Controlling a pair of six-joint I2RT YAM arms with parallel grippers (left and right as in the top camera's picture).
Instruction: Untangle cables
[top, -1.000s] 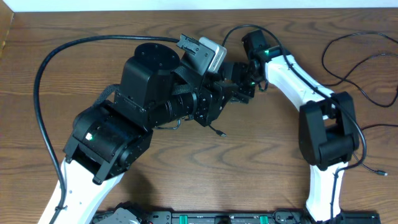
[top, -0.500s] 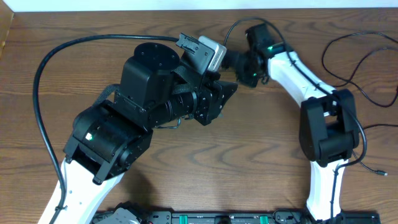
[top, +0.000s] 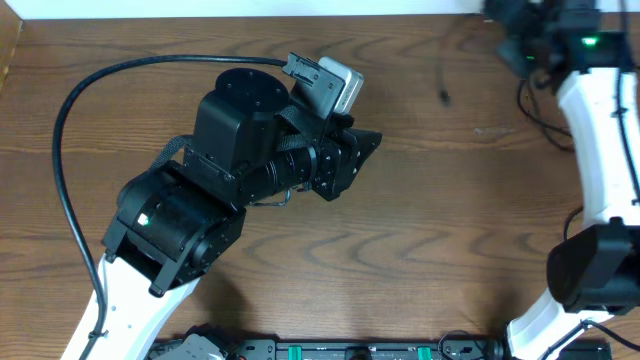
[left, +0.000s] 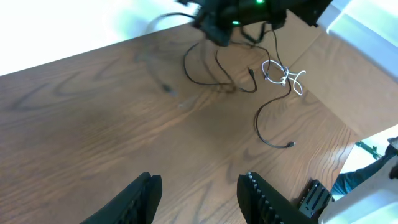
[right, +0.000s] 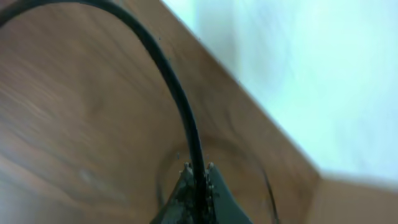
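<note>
Soft, even light falls on the table (top: 450, 220) from above. Only a faint shadow lies under the left arm. The right gripper (top: 522, 38) is smeared. A thin cord (top: 443, 88) beside it is just a gray streak.

In the left wrist view, far ahead of the left gripper (left: 200, 186), the space past the table edge glows white. It is too bright to see into. The cables (left: 273, 74) out there look sharp.

The right wrist view is blurry all over. Only the black cable (right: 180, 99) pinched at its tips has a clear edge. Beyond the table edge the upper right is washed-out white.
</note>
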